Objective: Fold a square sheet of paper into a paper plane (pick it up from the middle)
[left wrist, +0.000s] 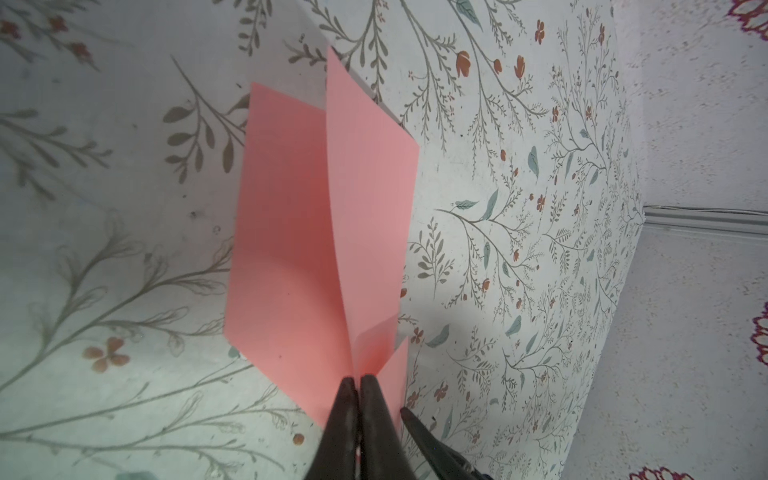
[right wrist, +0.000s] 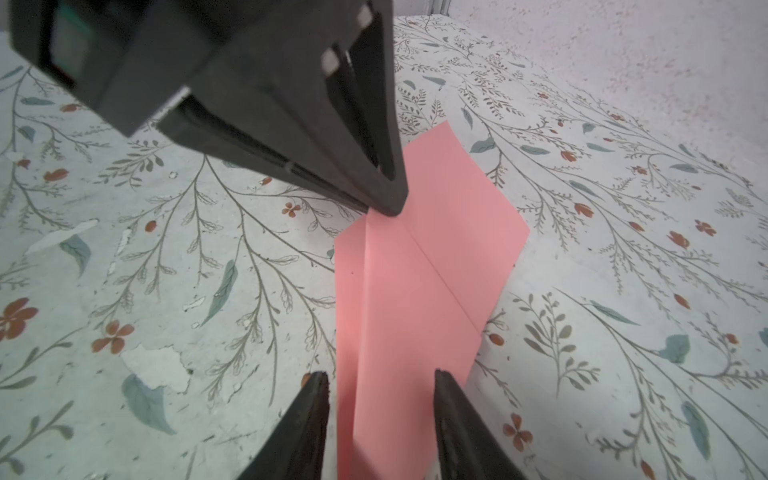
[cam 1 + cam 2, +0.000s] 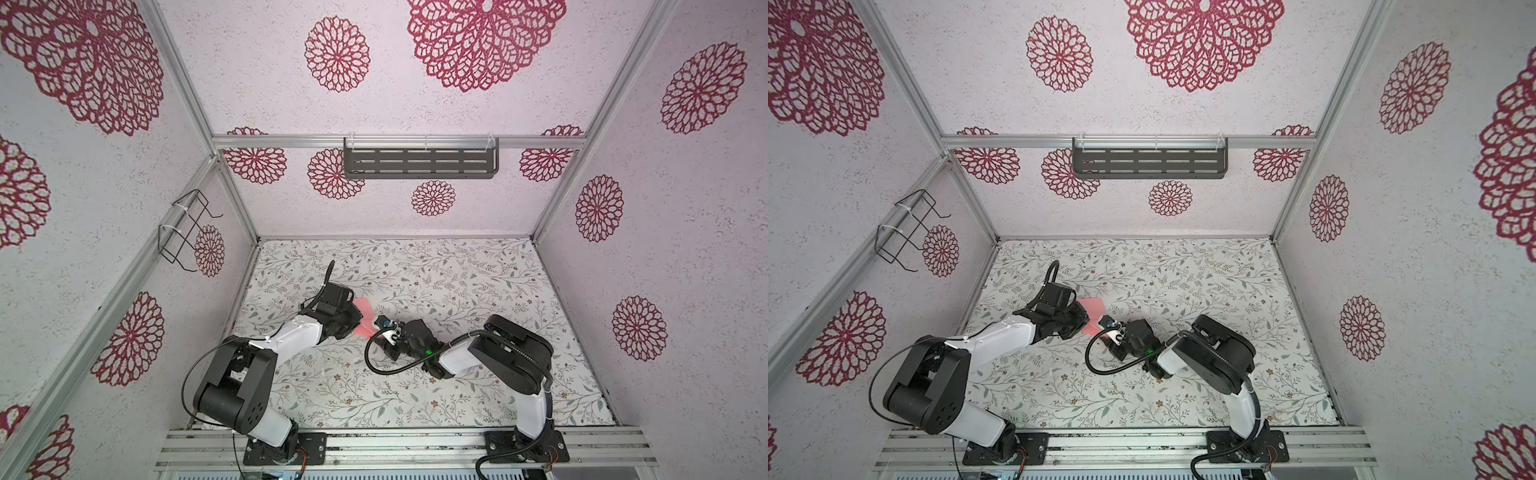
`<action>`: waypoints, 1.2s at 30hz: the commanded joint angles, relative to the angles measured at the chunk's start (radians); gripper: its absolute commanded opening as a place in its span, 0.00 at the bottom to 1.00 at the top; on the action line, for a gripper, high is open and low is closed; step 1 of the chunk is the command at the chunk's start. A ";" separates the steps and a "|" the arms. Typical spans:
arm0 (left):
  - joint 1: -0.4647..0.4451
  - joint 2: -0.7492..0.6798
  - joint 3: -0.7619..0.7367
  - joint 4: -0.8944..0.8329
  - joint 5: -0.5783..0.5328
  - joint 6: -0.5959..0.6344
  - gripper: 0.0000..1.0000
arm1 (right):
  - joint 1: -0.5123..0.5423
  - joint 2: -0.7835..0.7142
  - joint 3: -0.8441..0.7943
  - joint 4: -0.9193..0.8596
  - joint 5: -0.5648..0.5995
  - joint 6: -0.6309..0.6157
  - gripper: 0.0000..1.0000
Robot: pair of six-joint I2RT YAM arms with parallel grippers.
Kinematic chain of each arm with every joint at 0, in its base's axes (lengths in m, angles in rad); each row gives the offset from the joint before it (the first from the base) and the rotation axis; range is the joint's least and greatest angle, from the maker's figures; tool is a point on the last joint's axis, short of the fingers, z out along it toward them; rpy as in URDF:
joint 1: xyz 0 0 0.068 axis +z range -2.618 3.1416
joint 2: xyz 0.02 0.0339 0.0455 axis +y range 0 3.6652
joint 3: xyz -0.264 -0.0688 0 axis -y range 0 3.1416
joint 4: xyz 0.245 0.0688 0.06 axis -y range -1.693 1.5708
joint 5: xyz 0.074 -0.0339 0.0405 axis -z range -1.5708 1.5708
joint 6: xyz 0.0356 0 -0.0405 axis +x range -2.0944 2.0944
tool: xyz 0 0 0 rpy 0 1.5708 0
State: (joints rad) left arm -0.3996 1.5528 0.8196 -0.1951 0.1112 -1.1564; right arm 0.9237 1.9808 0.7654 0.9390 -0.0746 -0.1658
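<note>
Left gripper (image 1: 357, 380): jaws pressed together on a folded edge of the sheet of paper (image 1: 291, 249) — salmon-pink layers fan out from the pinch
Right gripper (image 2: 380, 384): jaws part-way apart, one finger on each side of the paper's narrow end; whether they touch it I cannot tell
Paper's place: on the floral bench (image 3: 457, 291), left of centre in both top views, between the two grippers, largely hidden there by the left wrist
Paper's form: long creases, overlapping flaps, one end wider
In the way: the left gripper's black body hangs over the paper straight ahead of the right gripper — its tip meets the pink surface
Around: slotted dark shelf (image 3: 419, 162) on the back wall, wire rack (image 3: 185, 228) on the left wall, both well apart from the paper
</note>
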 commanded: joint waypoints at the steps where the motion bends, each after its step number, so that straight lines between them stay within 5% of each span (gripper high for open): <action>1: -0.004 0.014 0.022 -0.033 -0.021 -0.028 0.08 | 0.009 0.013 0.045 0.049 0.001 -0.049 0.41; 15: -0.005 0.005 0.035 -0.068 -0.020 -0.047 0.13 | 0.016 0.063 0.065 0.054 0.037 -0.068 0.29; 23: 0.062 -0.081 0.024 -0.122 -0.046 -0.013 0.48 | 0.015 0.049 0.033 0.079 0.018 -0.048 0.12; 36: 0.249 -0.367 -0.101 -0.178 -0.054 0.181 0.96 | -0.023 0.032 0.021 0.090 -0.088 0.094 0.07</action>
State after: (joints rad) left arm -0.1543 1.2224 0.7422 -0.3401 0.0727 -1.0431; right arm 0.9134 2.0430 0.7887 0.9836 -0.1150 -0.1349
